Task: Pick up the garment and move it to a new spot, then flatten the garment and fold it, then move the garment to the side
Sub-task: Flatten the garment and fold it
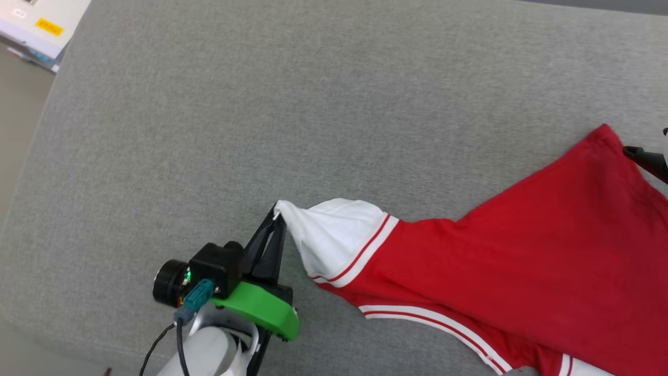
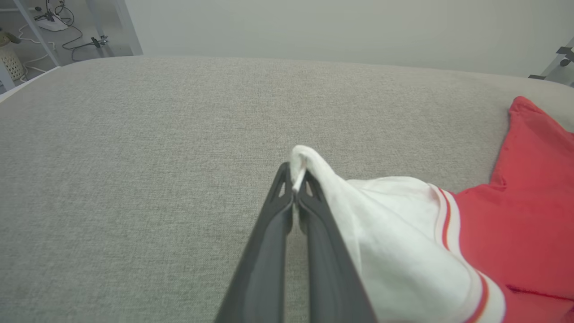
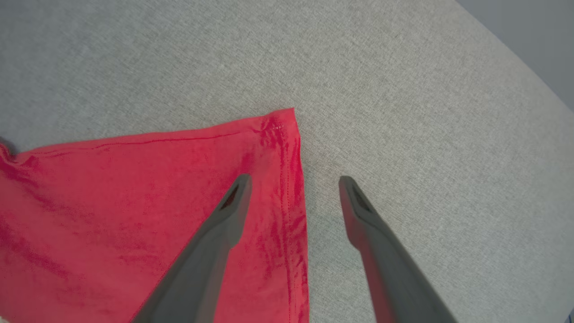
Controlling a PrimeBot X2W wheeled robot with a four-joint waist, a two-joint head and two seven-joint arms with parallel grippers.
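The garment [image 1: 501, 261], a red T-shirt with white sleeves and red-and-white trim, lies stretched across the right half of the grey surface; its lettering is hidden. My left gripper [image 1: 279, 214] is shut on the tip of its white sleeve [image 2: 394, 233], pinched between the fingertips [image 2: 287, 179]. My right gripper [image 3: 293, 181] hovers open over the garment's red hem corner [image 3: 280, 128], one finger above the cloth and the other above bare surface. One dark finger [image 1: 647, 159] of the right gripper shows at the right edge of the head view.
The grey fabric surface [image 1: 261, 104] spreads wide to the left and far side. Off its far left corner sit a pale box with a yellow label [image 1: 42, 26], shelf legs and cables [image 2: 54, 22].
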